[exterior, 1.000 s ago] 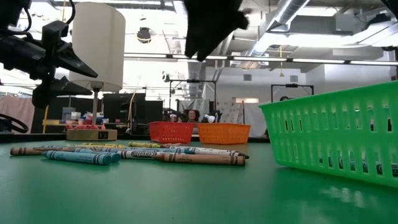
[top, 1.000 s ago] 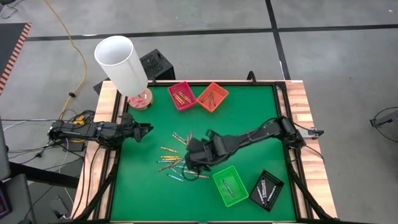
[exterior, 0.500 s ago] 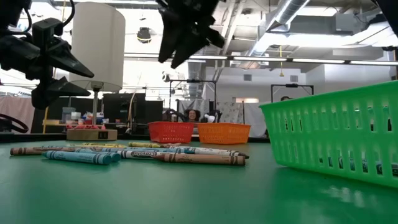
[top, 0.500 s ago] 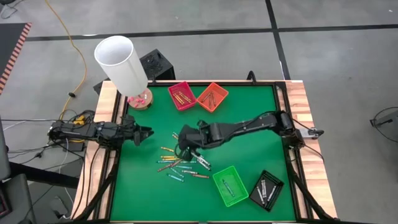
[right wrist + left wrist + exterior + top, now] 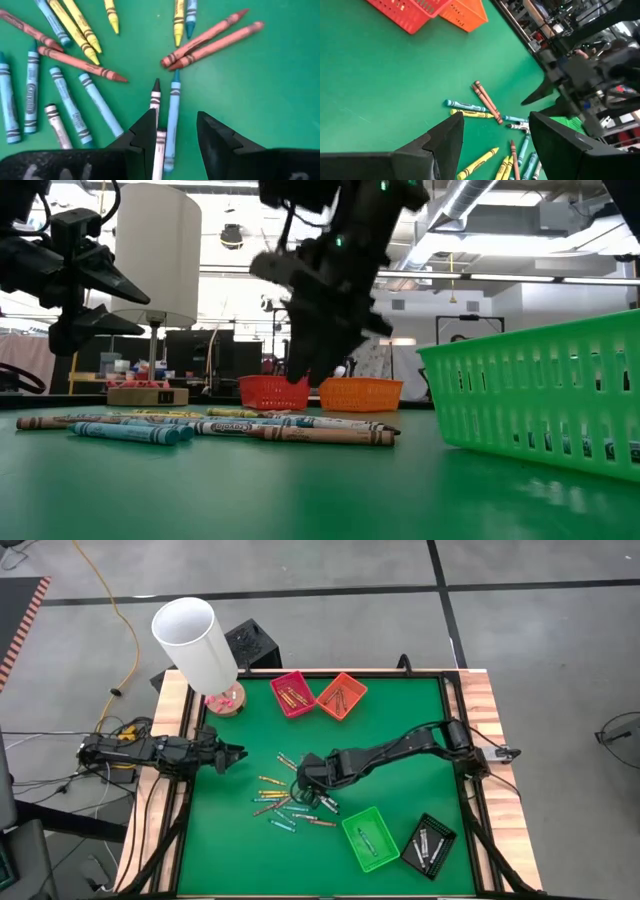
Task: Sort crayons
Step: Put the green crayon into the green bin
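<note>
Loose crayons (image 5: 283,802) in yellow, blue, teal, red-brown and grey-white lie flat in a scatter on the green mat (image 5: 395,790). My right gripper (image 5: 175,126) hangs open just above the pile's right part, pointing steeply down. A blue crayon (image 5: 172,112) and a grey-white crayon (image 5: 156,97) lie below the gap between its fingers. In the low view my right gripper (image 5: 305,370) stands clear above the crayons (image 5: 230,425). My left gripper (image 5: 236,753) waits open at the mat's left edge, up off the table.
A red tray (image 5: 292,693) and an orange tray (image 5: 341,695) stand at the far edge. At the near right are a green tray (image 5: 370,837) and a black tray (image 5: 430,844), each with crayons inside. A white lamp (image 5: 195,640) stands at the far left corner.
My right gripper has come down from high over the mat toward the crayon pile and tipped more steeply downward, staying open. The crayons have not moved.
</note>
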{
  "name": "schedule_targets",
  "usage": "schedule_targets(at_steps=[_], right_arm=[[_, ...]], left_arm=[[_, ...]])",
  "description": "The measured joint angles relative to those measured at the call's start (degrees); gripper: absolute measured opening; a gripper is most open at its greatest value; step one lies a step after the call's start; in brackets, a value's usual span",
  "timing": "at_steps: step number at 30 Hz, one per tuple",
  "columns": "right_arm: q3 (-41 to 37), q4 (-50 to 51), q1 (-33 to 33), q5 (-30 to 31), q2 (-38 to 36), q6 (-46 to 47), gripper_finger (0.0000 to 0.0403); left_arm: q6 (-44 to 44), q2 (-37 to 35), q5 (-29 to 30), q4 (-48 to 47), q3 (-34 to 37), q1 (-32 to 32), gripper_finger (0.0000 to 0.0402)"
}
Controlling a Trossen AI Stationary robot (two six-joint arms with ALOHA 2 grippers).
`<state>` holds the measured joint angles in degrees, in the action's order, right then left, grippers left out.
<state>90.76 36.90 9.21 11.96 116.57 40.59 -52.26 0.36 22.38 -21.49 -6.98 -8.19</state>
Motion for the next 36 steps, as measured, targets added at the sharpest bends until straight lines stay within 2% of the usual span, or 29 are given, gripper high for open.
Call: schedule_targets(at_steps=[8, 36], right_arm=[[-3.32, -3.26, -0.27, -0.28, 0.00, -6.53, 0.0136], [-4.87, -7.72, -0.94, 0.11, 0.00, -8.08, 0.0136]], left_arm=[[-2.02, 0.00, 5.53, 0.38, 0.00, 0.03, 0.0215], [-2.90, 0.00, 4.89, 0.38, 0.00, 0.02, 0.0215]])
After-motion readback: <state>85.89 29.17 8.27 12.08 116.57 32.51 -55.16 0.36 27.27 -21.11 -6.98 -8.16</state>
